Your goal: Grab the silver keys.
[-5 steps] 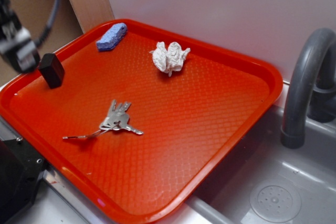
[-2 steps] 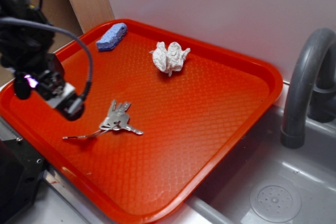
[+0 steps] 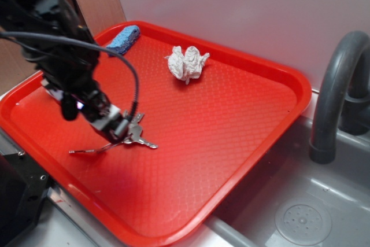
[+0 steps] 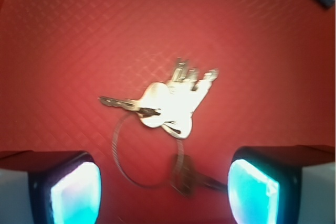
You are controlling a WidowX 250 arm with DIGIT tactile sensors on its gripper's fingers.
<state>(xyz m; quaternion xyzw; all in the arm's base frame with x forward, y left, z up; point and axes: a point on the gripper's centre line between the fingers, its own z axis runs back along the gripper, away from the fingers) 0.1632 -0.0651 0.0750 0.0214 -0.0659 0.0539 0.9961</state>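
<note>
The silver keys [image 3: 139, 139] lie flat on the red tray [image 3: 231, 114], left of its middle, with a thin wire tail trailing left. My gripper [image 3: 119, 129] hangs right over them and hides part of the bunch. In the wrist view the keys [image 4: 170, 103] fan out at centre frame on the tray [image 4: 63, 35], and their wire ring loops down toward the gap of my gripper [image 4: 165, 190]. The two fingers [image 4: 76, 192] stand wide apart at the bottom corners, open, with only the ring and a dark tag on it between them.
A crumpled white paper wad [image 3: 187, 63] sits toward the tray's back. A blue sponge [image 3: 123, 39] lies in the back left corner. To the right of the tray are a grey faucet [image 3: 335, 91] and sink [image 3: 300, 212]. A pale wall runs behind.
My arm has swung in from the tray's left edge toward the right and front, and the gripper now sits over the keys. The keys, paper wad and sponge have not moved.
</note>
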